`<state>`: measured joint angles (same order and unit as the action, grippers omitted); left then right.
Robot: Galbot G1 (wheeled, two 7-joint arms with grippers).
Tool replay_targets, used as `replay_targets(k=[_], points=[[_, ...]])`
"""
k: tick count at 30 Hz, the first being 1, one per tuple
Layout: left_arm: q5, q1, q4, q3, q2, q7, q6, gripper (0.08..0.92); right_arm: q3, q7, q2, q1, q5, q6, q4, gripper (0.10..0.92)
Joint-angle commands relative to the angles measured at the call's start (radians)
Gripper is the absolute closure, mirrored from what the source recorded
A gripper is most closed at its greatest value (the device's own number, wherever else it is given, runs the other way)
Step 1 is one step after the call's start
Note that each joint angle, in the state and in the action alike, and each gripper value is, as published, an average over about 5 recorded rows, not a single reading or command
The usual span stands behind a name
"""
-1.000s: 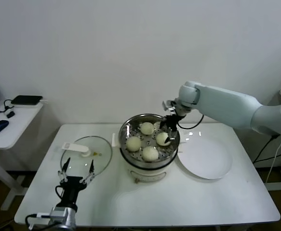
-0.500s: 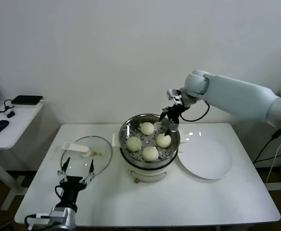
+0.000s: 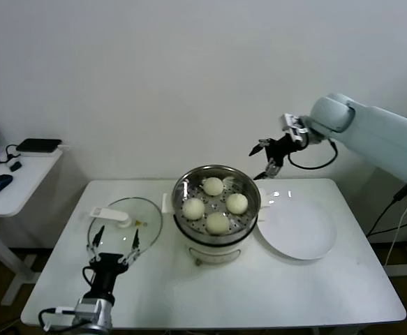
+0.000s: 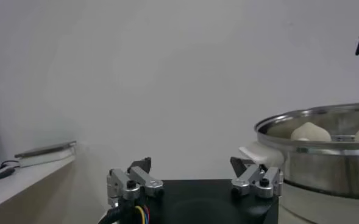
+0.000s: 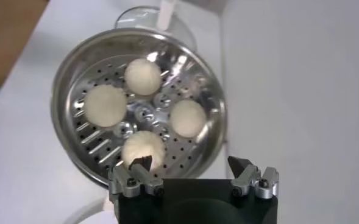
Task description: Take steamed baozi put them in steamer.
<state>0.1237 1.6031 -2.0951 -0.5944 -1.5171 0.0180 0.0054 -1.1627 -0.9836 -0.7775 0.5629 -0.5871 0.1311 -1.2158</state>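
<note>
We are seeing the right end effector lifting away, now hanging released and empty above and to the right of the steamer, no longer down among the buns. All four baozi are sitting inside the basket, so loading looks done. The left end effector is waiting, spread apart, over the near left tabletop.

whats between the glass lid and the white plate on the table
The steamer stands between the glass lid and the white plate, with four buns inside. The head view shows it.
</note>
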Motion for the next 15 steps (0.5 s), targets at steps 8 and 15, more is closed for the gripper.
replay_targets(k=[8, 15], points=[[0.002, 0.022, -0.008, 0.016, -0.012, -0.005, -0.01, 0.177, 1.034, 0.435, 0.349, -0.912, 0.14, -0.112, -0.301, 0.203], [-0.002, 0.035, -0.017, 0.026, -0.01, -0.024, -0.015, 0.177, 1.386, 0.637, 0.218, -1.277, 0.168, -0.17, -0.381, 0.203]])
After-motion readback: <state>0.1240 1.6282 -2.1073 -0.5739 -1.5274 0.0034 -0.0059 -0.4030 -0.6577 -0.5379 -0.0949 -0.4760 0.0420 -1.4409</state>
